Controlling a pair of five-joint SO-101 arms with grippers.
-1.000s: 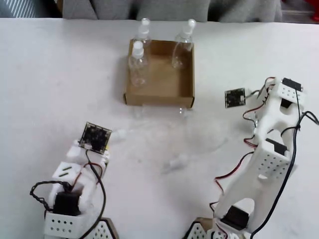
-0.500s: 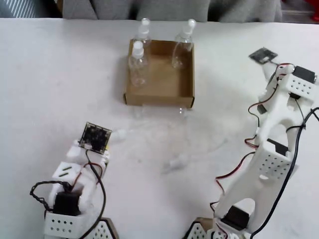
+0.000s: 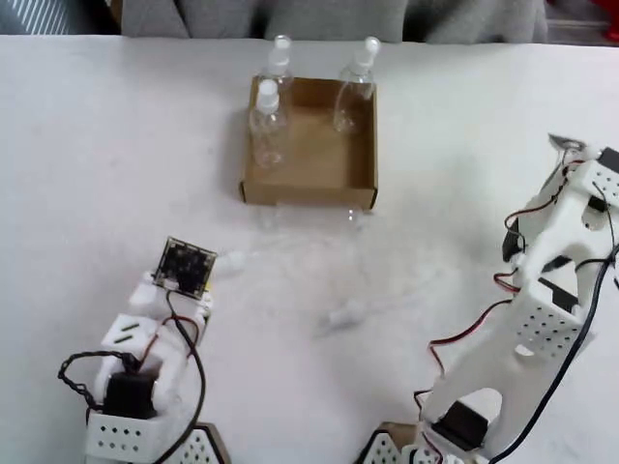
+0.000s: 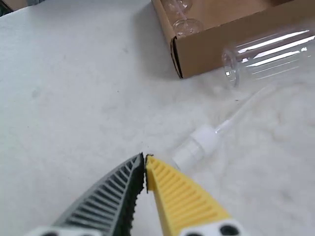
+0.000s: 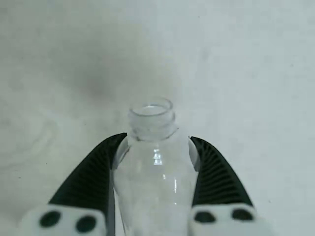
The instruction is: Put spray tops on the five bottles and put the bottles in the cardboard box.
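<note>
Clear plastic is clamped: an uncapped bottle [image 5: 151, 118] is gripped at its shoulders by the right gripper [image 5: 157, 140]. The left gripper [image 4: 145, 160], jaws together, is parked beside a loose spray top [image 4: 194, 145] near the cardboard box [image 4: 221, 46]. The neck is best held steady, unsqueezed, for capping.

The right arm [image 3: 551, 290] has swung away from the cardboard box [image 3: 319, 159] and out toward the right edge of the table [image 3: 97, 145], its wrist turning as it went. Its gripper [image 5: 158, 140] went with it, clamped on an uncapped bottle [image 5: 152, 172].
</note>
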